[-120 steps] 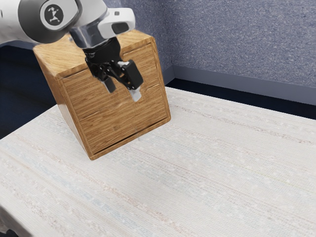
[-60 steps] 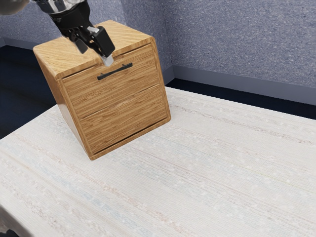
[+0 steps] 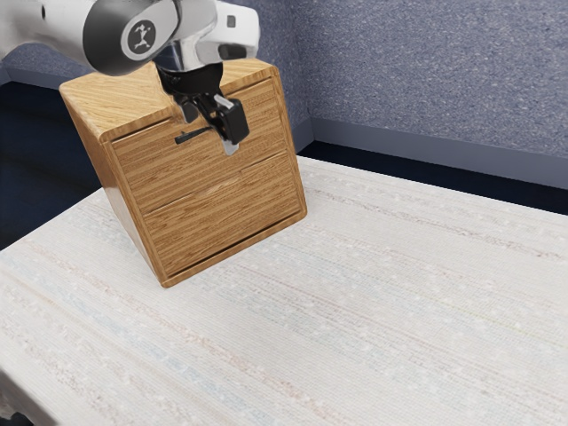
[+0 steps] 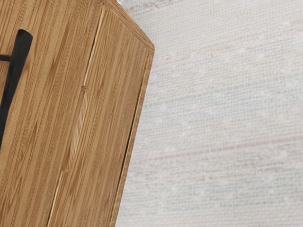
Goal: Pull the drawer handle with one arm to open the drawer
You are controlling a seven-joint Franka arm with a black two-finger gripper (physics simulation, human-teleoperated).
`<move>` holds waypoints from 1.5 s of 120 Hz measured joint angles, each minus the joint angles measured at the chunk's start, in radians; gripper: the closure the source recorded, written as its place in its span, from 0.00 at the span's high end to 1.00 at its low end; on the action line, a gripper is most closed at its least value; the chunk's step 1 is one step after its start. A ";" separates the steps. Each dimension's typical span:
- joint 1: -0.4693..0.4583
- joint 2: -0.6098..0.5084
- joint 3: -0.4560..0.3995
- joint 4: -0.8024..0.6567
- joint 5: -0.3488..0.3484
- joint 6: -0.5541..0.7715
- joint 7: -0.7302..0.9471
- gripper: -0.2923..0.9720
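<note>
The gripper (image 3: pixel 226 138) sits against the exterior view's right end of the black drawer handle (image 3: pixel 188 137). The handle's long axis runs across the top drawer (image 3: pixel 164 169), which sits flush in the wooden cabinet (image 3: pixel 222 213) on the worktop (image 3: pixel 373 302). Whether the gripper has clasped the handle cannot be told.

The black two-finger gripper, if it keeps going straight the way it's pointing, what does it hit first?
Probably the wooden top drawer front, just beside the black bar handle; the gripper looks close, though depth is unclear.
</note>
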 joint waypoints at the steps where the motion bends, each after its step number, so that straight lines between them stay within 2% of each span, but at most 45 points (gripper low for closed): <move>1: -0.001 0.001 -0.002 0.000 0.001 0.002 0.001 0.75; 23: -0.020 0.014 -0.025 0.002 0.032 0.030 0.011 0.75; 97: -0.002 0.074 -0.013 0.005 0.119 0.106 0.030 0.75; 180: 0.036 0.115 0.002 0.007 0.152 0.166 0.038 0.75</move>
